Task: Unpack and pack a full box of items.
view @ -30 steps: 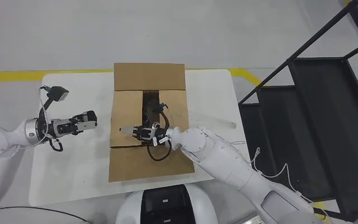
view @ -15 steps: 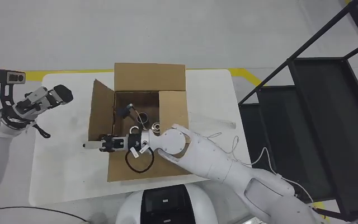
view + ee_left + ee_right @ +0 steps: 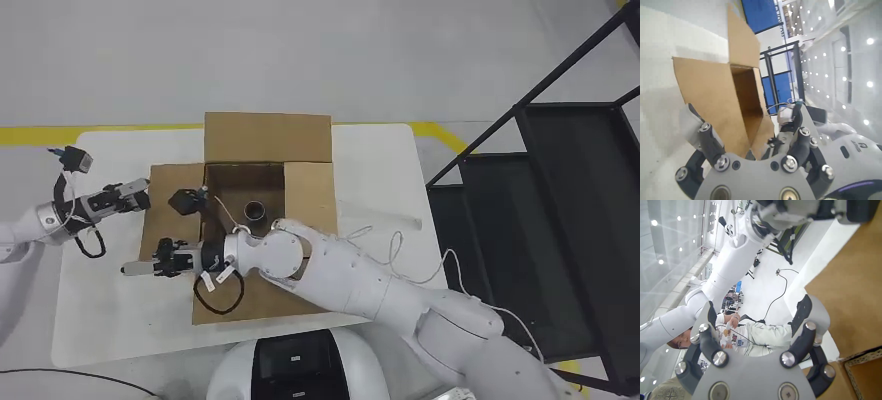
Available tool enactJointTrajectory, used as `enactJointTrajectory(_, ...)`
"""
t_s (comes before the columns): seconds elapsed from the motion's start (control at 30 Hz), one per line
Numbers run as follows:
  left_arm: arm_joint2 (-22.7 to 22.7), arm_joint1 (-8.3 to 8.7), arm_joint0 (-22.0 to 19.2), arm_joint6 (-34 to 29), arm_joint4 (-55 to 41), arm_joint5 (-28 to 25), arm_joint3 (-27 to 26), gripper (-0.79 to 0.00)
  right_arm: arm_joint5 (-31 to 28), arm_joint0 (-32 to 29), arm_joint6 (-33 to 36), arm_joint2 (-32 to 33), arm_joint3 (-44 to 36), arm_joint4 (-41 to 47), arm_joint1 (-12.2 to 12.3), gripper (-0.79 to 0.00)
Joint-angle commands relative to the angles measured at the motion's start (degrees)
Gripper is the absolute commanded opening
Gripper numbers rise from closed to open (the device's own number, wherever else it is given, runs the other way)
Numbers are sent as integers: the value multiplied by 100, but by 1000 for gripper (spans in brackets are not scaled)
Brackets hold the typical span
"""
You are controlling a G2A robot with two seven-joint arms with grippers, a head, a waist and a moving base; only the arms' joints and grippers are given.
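Cardboard box (image 3: 268, 135) at bench (image 3: 375, 160) ctr, left flap (image 3: 165, 225) out. Beside flap, left gripper (image 3: 138, 193) spread wide, empty; right gripper (image 3: 145, 268) at box's front-left corner, likewise.

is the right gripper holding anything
No, the right gripper is open, with nothing between its fingers.

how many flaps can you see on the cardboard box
4: the far flap folded outward, the left flap opened outward, the right flap lying over the opening, and the near flap folded outward, partly covered by the right arm.
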Motion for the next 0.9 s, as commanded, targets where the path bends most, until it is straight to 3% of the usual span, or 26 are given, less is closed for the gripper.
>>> enactJointTrajectory(0.0, 231, -83, -38, 158, 211, 122, 87, 0, 43, -185, 6, 261, -376, -98, 129, 0)
enactJointTrajectory(0.27, 957, -469, -272, 632, 219, 491, 373, 0, 467, -1374, 431, 1464, -2247, -886, 748, 0)
enactJointTrajectory(0.5, 1038, -643, -568, 491, -64, 323, 725, 0, 886, -2345, 1225, 2276, -3579, -1535, 1131, 0)
enactJointTrajectory(0.67, 625, -549, -724, 201, -168, -75, 710, 0, 1113, -2823, 1538, 2750, -3954, -1712, 1298, 0)
enactJointTrajectory(0.87, -248, -238, -659, -411, -116, -167, -320, 0, 1411, -3423, 1719, 3415, -4256, -1791, 1478, 0)
